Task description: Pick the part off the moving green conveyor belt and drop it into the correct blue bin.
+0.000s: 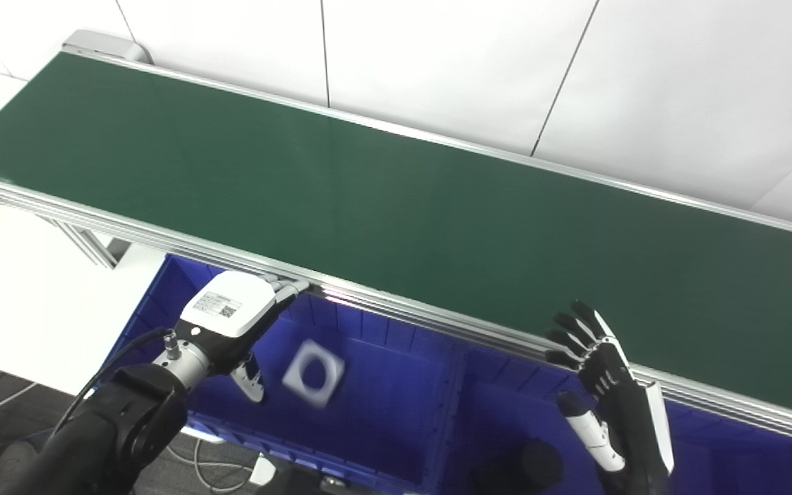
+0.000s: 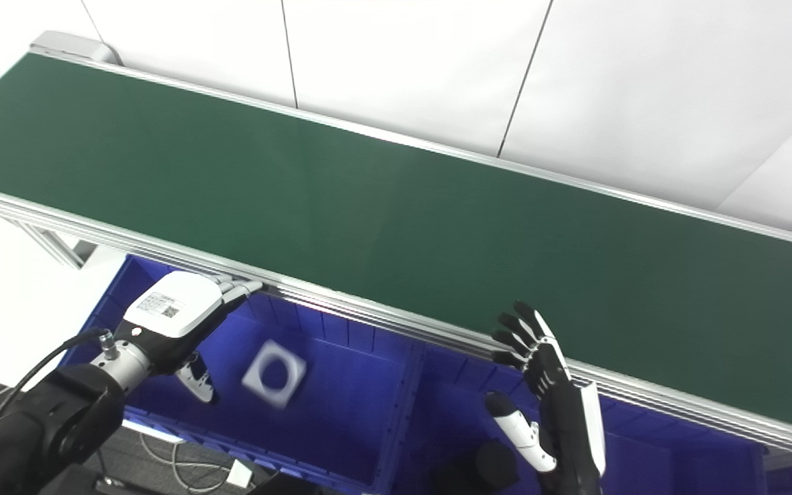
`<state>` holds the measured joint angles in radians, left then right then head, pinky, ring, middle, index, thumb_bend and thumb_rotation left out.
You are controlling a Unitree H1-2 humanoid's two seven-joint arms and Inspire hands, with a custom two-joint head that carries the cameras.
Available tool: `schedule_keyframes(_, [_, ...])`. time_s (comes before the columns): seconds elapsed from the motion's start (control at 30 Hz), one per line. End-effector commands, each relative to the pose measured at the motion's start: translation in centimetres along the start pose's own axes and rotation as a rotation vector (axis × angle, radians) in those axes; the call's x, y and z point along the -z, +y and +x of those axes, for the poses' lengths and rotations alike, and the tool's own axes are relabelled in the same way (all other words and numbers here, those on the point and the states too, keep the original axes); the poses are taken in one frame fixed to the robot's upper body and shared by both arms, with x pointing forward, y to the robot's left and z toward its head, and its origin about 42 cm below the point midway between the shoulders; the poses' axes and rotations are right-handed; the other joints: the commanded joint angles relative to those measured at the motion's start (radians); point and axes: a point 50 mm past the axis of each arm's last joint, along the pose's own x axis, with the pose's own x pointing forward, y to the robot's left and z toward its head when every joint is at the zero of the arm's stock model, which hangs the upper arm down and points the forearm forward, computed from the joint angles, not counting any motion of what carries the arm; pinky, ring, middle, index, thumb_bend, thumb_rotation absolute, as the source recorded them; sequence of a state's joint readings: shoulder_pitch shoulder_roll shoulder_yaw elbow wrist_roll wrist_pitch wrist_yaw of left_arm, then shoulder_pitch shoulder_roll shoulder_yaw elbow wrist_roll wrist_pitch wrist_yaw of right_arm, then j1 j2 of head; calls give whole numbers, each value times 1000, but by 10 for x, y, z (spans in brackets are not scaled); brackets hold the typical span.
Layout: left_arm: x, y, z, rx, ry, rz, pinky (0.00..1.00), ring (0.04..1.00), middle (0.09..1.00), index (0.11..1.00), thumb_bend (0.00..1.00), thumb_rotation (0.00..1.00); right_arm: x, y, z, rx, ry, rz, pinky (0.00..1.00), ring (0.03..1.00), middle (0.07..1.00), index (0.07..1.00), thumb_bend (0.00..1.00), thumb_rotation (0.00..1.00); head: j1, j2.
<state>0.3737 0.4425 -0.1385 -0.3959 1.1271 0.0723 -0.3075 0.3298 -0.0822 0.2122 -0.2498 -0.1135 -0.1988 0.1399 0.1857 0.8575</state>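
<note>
Step in hand: release. The part [image 1: 313, 372], a white square block with rounded corners and a round hole through its middle, shows blurred and tilted inside the left blue bin [image 1: 396, 440], just beside the left hand [image 1: 231, 323]; judged to be dropping or only just landed.

Left hand: held over the bin below the belt rail, fingers [image 1: 289, 285] stretched out, thumb hanging down, holding nothing.

Right hand: [image 1: 602, 385] raised near the rail over the right blue bin [image 1: 726, 460], fingers spread, empty. A dark round item [image 1: 530, 464] lies in that bin; too dim to identify.

Green belt [image 1: 396, 206]: bare along its visible length.

Next move, as judged: draw the left hand up clear of the bin and wait at the belt edge for another part.
</note>
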Motion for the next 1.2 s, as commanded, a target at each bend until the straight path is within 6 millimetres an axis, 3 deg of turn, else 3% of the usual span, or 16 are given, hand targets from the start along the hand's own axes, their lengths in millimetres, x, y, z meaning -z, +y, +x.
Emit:
schedule_keyframes(0.0, [-1, 15, -5, -56, -3, 22, 903, 998, 1000, 1000, 998, 51, -6, 3, 3, 9, -37, 6, 690, 792, 843, 905, 713, 727, -2, -2])
schedule_keyframes(0.23, [-14, 42, -18, -138, -54, -25, 852, 929, 953, 991, 915, 36, -5, 5, 2, 5, -36, 0, 695, 796, 845, 906, 707, 726, -30, -16])
schedule_keyframes(0.4, [-31, 72, -28, -230, -200, -327, 766, 871, 933, 967, 879, 36, -3, 8, 1, 8, -32, 10, 692, 794, 844, 906, 716, 714, -75, -29])
schedule_keyframes(0.43, [-34, 76, -29, -235, -233, -396, 766, 866, 940, 968, 870, 154, -2, 8, 1, 8, -31, 13, 694, 795, 844, 906, 720, 710, -78, -30])
schedule_keyframes(0.5, [-41, 83, -31, -238, -306, -523, 766, 866, 943, 969, 878, 242, -1, 9, 1, 7, -29, 15, 694, 796, 844, 906, 723, 707, -92, -35])
schedule_keyframes(0.53, [-45, 85, -31, -238, -335, -561, 754, 875, 941, 959, 930, 369, -1, 10, 1, 6, -28, 15, 692, 794, 845, 906, 726, 707, -108, -39])
schedule_keyframes(0.57, [-49, 86, -31, -235, -364, -595, 748, 877, 938, 954, 947, 418, 0, 10, 0, 5, -27, 15, 692, 794, 846, 906, 727, 707, -112, -39])
schedule_keyframes(0.73, [-64, 75, -23, -190, -486, -752, 769, 909, 950, 946, 945, 577, 1, 14, -1, 3, -24, 18, 693, 796, 846, 907, 735, 708, -176, -49])
schedule_keyframes(0.9, [-73, 51, -10, -162, -580, -936, 796, 900, 933, 930, 963, 736, 3, 19, -1, 3, -21, 25, 698, 798, 848, 906, 750, 708, -246, -59])
schedule_keyframes(1.17, [-94, 6, 21, -73, -645, -1229, 806, 860, 889, 917, 942, 756, 6, 26, 0, 6, -18, 37, 706, 805, 856, 912, 784, 710, -359, -73])
